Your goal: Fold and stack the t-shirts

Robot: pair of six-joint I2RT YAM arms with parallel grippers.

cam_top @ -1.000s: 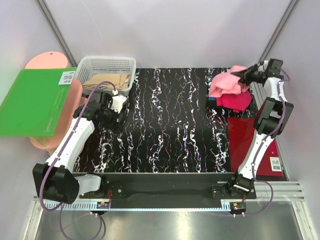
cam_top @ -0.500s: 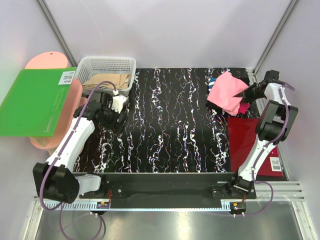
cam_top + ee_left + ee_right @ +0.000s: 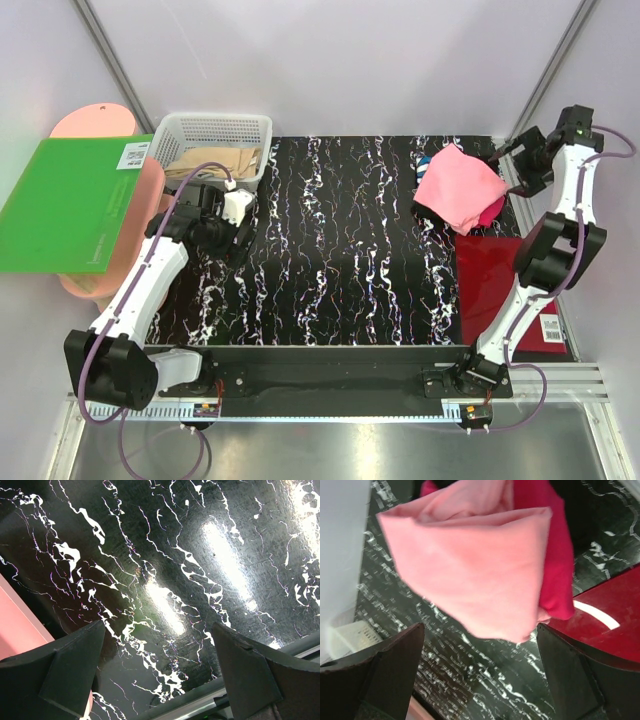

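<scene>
A folded salmon-pink t-shirt (image 3: 458,187) lies on top of a magenta t-shirt (image 3: 491,212) at the table's far right. A small bit of blue cloth (image 3: 420,173) peeks out at the pile's left edge. My right gripper (image 3: 508,164) hovers just right of the pile, open and holding nothing. In the right wrist view the pink shirt (image 3: 475,570) covers most of the magenta one (image 3: 555,565), and both lie beyond the open right gripper (image 3: 480,675). My left gripper (image 3: 237,238) is open over bare table on the left, with only the marbled surface between the jaws of the left gripper (image 3: 160,672).
A dark-red board (image 3: 495,275) lies on the table in front of the pile. A white basket (image 3: 212,133) holding beige cloth stands at the back left. A green board (image 3: 70,205) rests on pink boards beyond the table's left edge.
My right gripper has opened and let go of the pink t-shirt, then drawn back to the right. The shirt now lies flat on the magenta one. The left arm has not moved.
</scene>
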